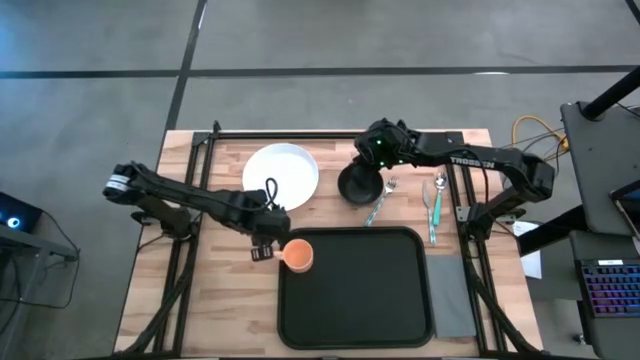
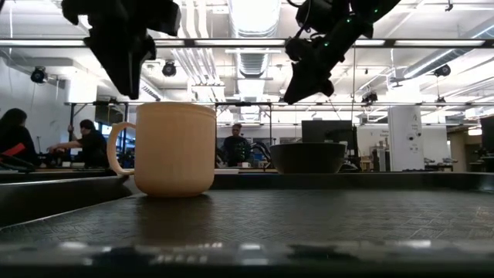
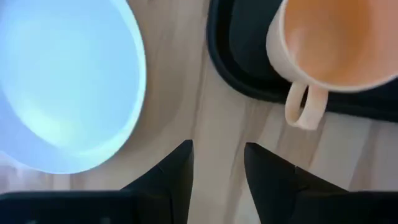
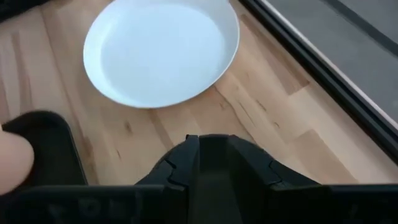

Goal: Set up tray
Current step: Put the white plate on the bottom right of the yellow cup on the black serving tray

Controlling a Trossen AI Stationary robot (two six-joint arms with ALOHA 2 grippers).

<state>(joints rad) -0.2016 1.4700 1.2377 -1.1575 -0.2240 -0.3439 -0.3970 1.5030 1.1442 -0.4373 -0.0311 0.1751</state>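
Tray (image 1: pixel 355 310): black, flat, rounded corners, raised rim. It lies along the bench's (image 1: pixel 220 300) near edge, about mid-width, with the grey napkin (image 1: pixel 452 298) just beside its right rim.
Tray handling: it appears stiff and light, judged from its thin, flat shape. The floor is textured in the low view, so items on it probably resist sliding. Take hold at the raised rim; a long side gives the best balance. No move of the tray seems needed.
Tray contents: one mug (image 1: pixel 298 255), upright, in the far left corner, its handle reaching out over the rim toward the bench. The mug appears empty.
Mug handling: it looks ceramic, hence rigid, smooth and breakable. Grip the wall or the handle.
Plate (image 1: pixel 281 176): white, shallow, empty, on the bench near the far edge, left of centre, apart from the tray.
Bowl (image 1: pixel 360 184): dark, on the bench just right of the plate. Contents cannot be told.
Cutlery: fork (image 1: pixel 381 200) and spoon (image 1: pixel 436 207) lie on the bench right of the bowl, beyond the tray's far rim.
Left gripper (image 1: pixel 264 249): fingers apart, holding nothing, over bare bench just left of the mug.
Right gripper (image 1: pixel 372 165): above the bowl's far rim; fingers stand close together, and whether they pinch the rim cannot be told.
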